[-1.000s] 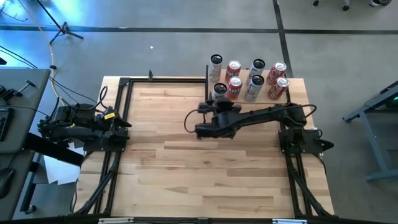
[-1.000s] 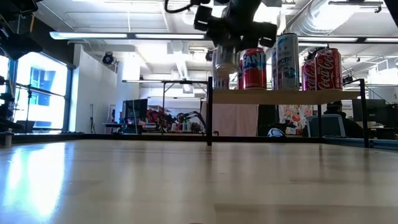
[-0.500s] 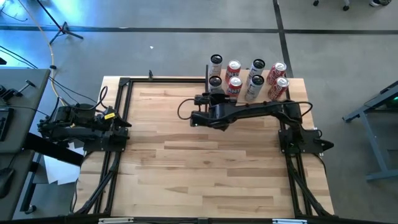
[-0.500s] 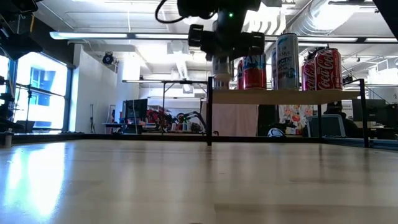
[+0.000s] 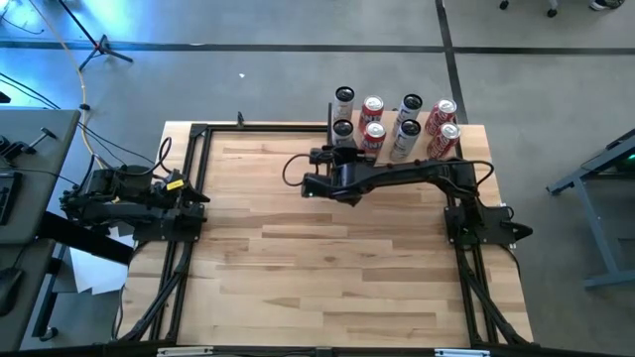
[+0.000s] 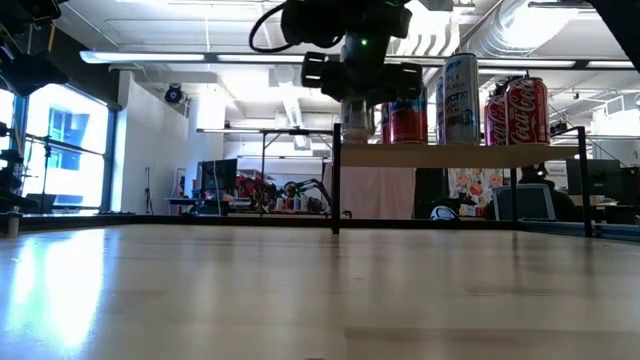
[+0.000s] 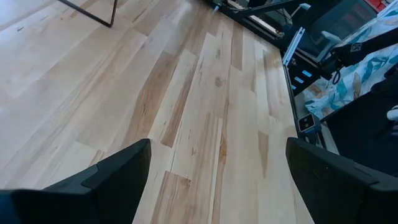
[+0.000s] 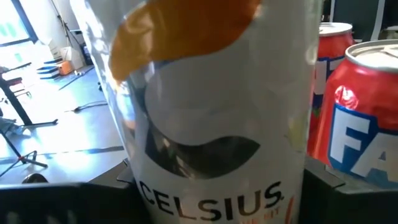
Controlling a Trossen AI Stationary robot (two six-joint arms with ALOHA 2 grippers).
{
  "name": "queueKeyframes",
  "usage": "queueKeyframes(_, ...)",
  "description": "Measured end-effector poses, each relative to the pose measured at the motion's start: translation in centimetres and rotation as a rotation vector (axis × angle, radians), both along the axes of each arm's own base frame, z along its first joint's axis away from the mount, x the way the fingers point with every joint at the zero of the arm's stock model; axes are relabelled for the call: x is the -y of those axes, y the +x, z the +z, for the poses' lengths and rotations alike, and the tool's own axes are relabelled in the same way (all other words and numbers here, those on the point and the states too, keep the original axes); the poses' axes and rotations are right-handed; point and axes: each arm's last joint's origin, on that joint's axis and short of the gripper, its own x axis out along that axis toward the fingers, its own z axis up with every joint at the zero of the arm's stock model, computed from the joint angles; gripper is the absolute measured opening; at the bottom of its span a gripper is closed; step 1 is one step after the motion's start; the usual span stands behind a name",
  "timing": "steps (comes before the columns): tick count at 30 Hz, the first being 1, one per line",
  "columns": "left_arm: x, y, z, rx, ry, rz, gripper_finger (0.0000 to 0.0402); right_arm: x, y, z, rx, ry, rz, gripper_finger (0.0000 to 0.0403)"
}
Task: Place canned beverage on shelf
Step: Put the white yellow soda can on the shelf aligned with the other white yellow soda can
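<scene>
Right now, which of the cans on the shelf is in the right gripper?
The white Celsius can at the shelf's left front corner, next to a red Fanta can. The right gripper is opening around it; the other cans stand free.

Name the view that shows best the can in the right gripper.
The right wrist view: the Celsius can fills it, label readable. The high view shows only its top on the shelf, ahead of the right gripper. The low view mostly hides it behind the gripper. The left wrist view misses it.

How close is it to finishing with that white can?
Nearly there. Seven other cans already stand on the shelf. The right tool is letting go of the Celsius can at the shelf's left end, apparently set down. Left to do: finish letting go and pull back. The left tool waits open at the table's left edge.
</scene>
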Motion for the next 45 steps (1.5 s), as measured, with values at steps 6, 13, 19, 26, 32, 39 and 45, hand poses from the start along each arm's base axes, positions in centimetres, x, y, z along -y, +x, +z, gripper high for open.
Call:
queueKeyframes(6,0.0,0.0,0.0,0.000,0.000,0.000,0.0349,0.9,-0.1,0.0,0.003,-0.006,-0.024,0.0241)
queueKeyframes(13,0.0,0.0,0.0,-0.001,0.000,-0.001,0.0349,1.9,-0.2,0.0,0.007,-0.003,-0.048,0.0242)
queueKeyframes(19,0.0,0.0,0.0,-0.001,-0.001,-0.001,0.0349,2.5,-0.1,0.0,0.023,0.041,-0.043,0.0242)
queueKeyframes(26,0.0,0.0,0.0,0.000,-0.001,-0.001,0.0349,3.0,0.1,0.0,-0.013,0.042,-0.039,0.0242)
queueKeyframes(32,0.0,0.0,0.0,0.000,-0.001,-0.001,0.0349,3.3,0.1,0.0,-0.014,0.058,-0.038,0.0242)
queueKeyframes(39,0.0,0.0,0.0,0.000,-0.001,-0.001,0.0349,3.5,0.1,-0.2,-0.017,0.067,-0.040,0.0255)
queueKeyframes(45,0.0,0.0,0.0,-0.001,-0.001,-0.001,0.0349,3.5,0.3,-0.5,-0.025,0.067,-0.040,0.0285)
